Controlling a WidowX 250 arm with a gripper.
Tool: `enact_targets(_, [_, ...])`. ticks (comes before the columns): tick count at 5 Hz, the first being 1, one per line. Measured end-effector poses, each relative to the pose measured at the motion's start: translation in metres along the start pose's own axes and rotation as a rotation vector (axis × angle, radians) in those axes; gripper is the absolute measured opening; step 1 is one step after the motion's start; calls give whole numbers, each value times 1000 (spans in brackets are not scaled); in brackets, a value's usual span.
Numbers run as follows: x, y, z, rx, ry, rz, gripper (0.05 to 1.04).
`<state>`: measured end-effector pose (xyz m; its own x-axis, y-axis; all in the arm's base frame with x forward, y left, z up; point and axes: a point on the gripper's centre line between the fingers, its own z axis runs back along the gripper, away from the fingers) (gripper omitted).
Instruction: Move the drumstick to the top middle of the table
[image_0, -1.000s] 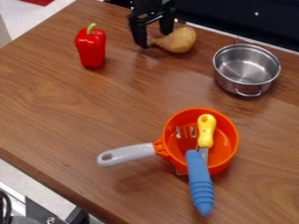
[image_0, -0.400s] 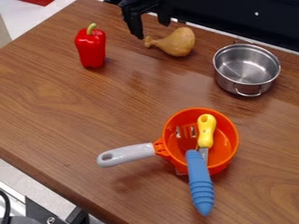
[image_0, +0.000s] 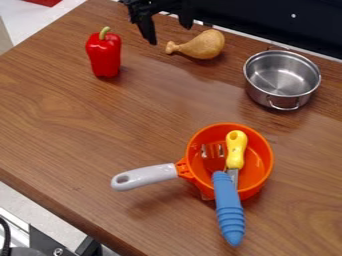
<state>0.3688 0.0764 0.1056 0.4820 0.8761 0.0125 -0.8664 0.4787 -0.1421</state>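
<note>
Camera view: your fingers (image_0: 146, 30) are spread wide at the end of the black gripper (image_0: 169, 35), with nothing between them. You have them near the far edge of the bench (image_0: 80, 125), left of centre in the picture, and one of them hangs lower in the picture than the other.

Just beside them you see the drumstick (image_0: 205, 45), lying on its side at the top middle of the bench. Its narrow end points left, towards your lower fingertip, with a gap between the two in the picture; its thick end lies to the right.

Left of the fingers, you find a red pepper (image_0: 104, 56) standing upright, its green stem (image_0: 104, 33) on top. Off to the right of the drumstick, well apart from the pepper, stands a metal pot (image_0: 281, 93), with a small loop handle (image_0: 284, 107) on its near side.

Farthest from the fingers, towards you, sits an orange pan (image_0: 266, 172) with its pale grey handle (image_0: 145, 177) pointing left. You can make out a yellow handle (image_0: 236, 150) and metal fork tines (image_0: 212, 150) inside it. A blue handle (image_0: 229, 210) lies over the near rim and sticks out towards you. Behind the bench you have a black panel (image_0: 267, 22).
</note>
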Motion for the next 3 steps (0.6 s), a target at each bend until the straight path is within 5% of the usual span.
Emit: enact_targets(3, [-112,-9,-3,44,52,-222,1001])
